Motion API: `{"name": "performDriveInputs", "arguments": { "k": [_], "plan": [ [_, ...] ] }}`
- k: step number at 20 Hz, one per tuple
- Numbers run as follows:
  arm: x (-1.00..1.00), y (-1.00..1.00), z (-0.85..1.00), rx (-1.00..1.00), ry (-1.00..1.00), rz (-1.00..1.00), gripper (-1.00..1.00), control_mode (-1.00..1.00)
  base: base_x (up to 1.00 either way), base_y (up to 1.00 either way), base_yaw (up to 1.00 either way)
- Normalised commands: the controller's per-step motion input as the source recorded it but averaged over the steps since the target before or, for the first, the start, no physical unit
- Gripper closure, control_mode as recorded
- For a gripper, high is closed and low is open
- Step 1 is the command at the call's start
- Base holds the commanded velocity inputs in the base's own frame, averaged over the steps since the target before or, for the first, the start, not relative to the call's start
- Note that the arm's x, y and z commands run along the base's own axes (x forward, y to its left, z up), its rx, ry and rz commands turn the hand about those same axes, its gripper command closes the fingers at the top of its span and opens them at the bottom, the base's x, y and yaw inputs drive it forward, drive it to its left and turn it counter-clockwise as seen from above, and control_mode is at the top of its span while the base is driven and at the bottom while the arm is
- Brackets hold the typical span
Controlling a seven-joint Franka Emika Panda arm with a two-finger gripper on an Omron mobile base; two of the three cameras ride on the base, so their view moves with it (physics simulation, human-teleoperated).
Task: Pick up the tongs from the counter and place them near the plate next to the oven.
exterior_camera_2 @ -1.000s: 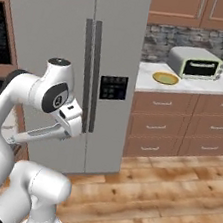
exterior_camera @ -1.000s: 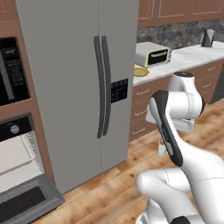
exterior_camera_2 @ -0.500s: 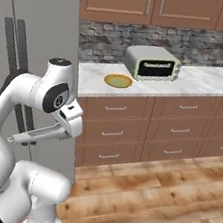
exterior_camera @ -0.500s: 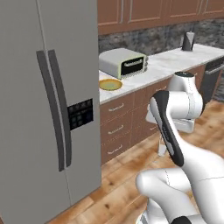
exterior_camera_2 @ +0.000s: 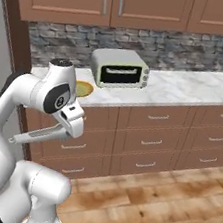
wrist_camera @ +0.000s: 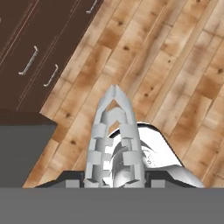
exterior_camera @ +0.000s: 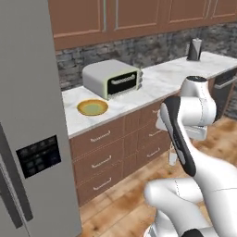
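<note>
The whole scene has slid sideways since the earlier frames because the base has driven on. The fridge (exterior_camera: 28,115) now sits at the left edge of the left base view, and the marble tabletop (exterior_camera: 162,81) with its brown drawers (exterior_camera_2: 149,139) has come to the middle. The arm itself keeps the same folded pose, low in front of the base.

The claw (wrist_camera: 113,173) is clenched on the tongs (wrist_camera: 113,127). In the hand view their two silvery arms run away from the claw and meet at a point above the wooden floor (wrist_camera: 175,65). In the right base view the tongs (exterior_camera_2: 39,134) stick out from the hand to the left and slightly down. There they are well below the tabletop edge and in front of the drawers.

The plate (exterior_camera: 92,107) lies on the tabletop near its left end, just beside the oven (exterior_camera: 112,78) and nearer the front edge. The oven stands to the right of the plate and further back, against the stone wall, with its dark door shut. The tongs are well apart from both.
</note>
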Motion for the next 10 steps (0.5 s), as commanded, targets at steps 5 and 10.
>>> {"name": "performDriveInputs", "arguments": {
  "k": [5,10],
  "plan": [
    [0.0,0.0,0.0,0.0,0.0,0.0,1.0,1.0,1.0,-0.62,0.35],
    [0.0,0.0,0.0,0.0,0.0,0.0,1.0,1.0,0.85,-0.5,0.57]
  ]
}}
